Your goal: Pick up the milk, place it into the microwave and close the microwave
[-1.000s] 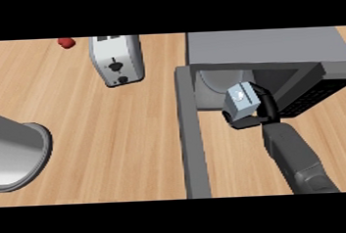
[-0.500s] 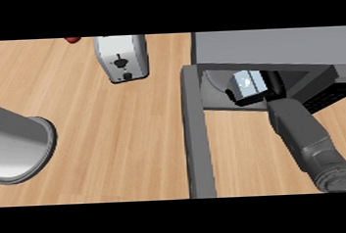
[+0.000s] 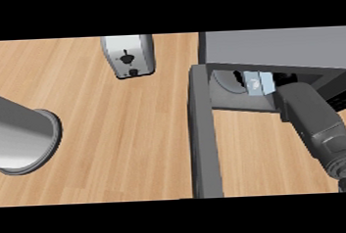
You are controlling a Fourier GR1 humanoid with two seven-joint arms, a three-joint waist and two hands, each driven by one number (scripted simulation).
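Observation:
The milk [image 3: 254,83], a small pale carton, sits just inside the open microwave [image 3: 282,47] at the upper right, above the cavity floor. My right hand [image 3: 288,78] reaches into the cavity beside the carton and is curled on it; the microwave's top hides most of the hand. The grey right forearm [image 3: 317,124] runs up from the lower right edge. The microwave door [image 3: 206,136] stands open, a dark bar stretching down toward the lower edge. My left hand is out of view.
A silver toaster [image 3: 128,55] stands at the back, left of the microwave. A large grey cylinder [image 3: 21,140] lies at the left edge. Bare wooden counter [image 3: 126,140] lies between them and the door.
My right hand has carried the milk up and deeper into the microwave cavity, and the forearm has followed. The view has shifted slightly, so the toaster and cylinder sit further right.

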